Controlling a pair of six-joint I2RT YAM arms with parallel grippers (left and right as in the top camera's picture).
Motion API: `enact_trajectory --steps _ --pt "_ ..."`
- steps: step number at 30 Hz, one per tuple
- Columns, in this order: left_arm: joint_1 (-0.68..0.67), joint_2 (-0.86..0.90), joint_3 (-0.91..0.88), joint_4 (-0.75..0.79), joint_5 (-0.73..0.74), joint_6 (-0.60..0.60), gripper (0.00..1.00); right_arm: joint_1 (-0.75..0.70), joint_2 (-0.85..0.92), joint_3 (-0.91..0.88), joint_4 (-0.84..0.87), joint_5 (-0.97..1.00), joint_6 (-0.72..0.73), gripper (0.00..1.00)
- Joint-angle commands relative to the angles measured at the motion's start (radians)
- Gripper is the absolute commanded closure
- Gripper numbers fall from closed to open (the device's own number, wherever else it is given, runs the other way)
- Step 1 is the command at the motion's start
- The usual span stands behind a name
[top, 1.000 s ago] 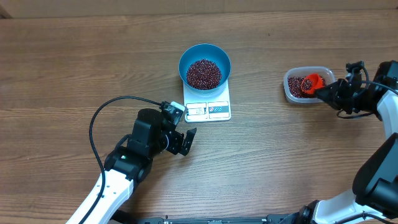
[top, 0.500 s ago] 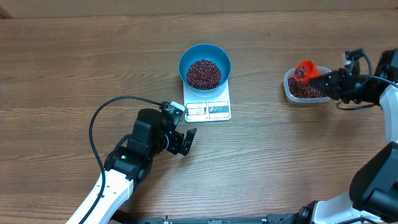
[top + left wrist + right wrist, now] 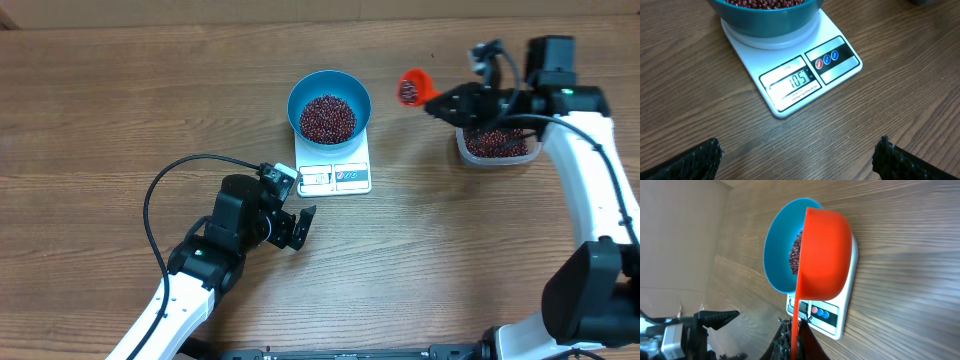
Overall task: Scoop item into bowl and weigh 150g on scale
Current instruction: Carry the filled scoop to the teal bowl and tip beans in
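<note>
The bowl (image 3: pixel 330 78) is round, deep and bright blue, and it stands upright on the back part of the scale (image 3: pixel 345 160), a flat white rectangle whose display (image 3: pixel 800 80) at the front edge reads 105. Small dark red-brown beans (image 3: pixel 328 118) fill the bottom of the bowl in a loose heap. More of them lie in the clear tub (image 3: pixel 495 150) well to the right and in the orange scoop (image 3: pixel 410 87) raised between bowl and tub.

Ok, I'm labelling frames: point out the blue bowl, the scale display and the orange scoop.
blue bowl (image 3: pixel 329 80): overhead view, inner wall.
scale display (image 3: pixel 799 80): left wrist view, digits.
orange scoop (image 3: pixel 825 255): right wrist view, cup's outside.
</note>
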Motion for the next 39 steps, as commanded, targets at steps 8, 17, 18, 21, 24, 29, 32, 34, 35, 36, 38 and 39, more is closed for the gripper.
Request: enact_trajectory --steps 8,17,18,21,24,29,32,34,35,36,38,39 --pt "-0.010 0.005 0.004 0.006 0.011 -0.008 0.01 0.242 -0.035 0.035 0.101 0.304 0.093 0.96" --pt "-0.010 0.005 0.004 0.005 0.011 -0.008 0.01 0.380 -0.035 0.035 0.166 0.537 0.089 0.96" --pt "-0.010 0.005 0.004 0.005 0.011 -0.008 0.00 0.389 -0.035 0.035 0.174 0.550 0.089 0.96" --pt "-0.010 0.005 0.004 0.005 0.011 -0.008 0.00 0.413 -0.035 0.035 0.198 0.583 0.087 0.96" --pt "-0.010 0.005 0.004 0.006 0.011 -0.008 0.00 0.433 -0.034 0.035 0.218 0.603 0.057 0.96" --pt "-0.010 0.005 0.004 0.005 0.011 -0.008 0.00 0.460 -0.033 0.035 0.234 0.663 0.008 0.96" --pt "-0.010 0.005 0.004 0.005 0.011 -0.008 0.00 0.469 -0.028 0.035 0.241 0.695 -0.035 0.96" --pt "-0.010 0.005 0.004 0.005 0.011 -0.008 0.00 0.469 -0.023 0.035 0.243 0.696 -0.063 0.96" --pt "-0.010 0.005 0.004 0.005 0.012 -0.008 0.00 0.469 -0.017 0.035 0.243 0.696 -0.081 0.96" --pt "-0.010 0.005 0.004 0.005 0.012 -0.008 0.00 0.469 -0.015 0.035 0.244 0.695 -0.101 0.96" --pt "-0.010 0.005 0.004 0.005 0.011 -0.008 0.00 0.472 -0.009 0.035 0.245 0.696 -0.143 0.96" --pt "-0.010 0.005 0.004 0.006 0.011 -0.008 0.00 0.475 -0.007 0.035 0.245 0.696 -0.168 0.96"
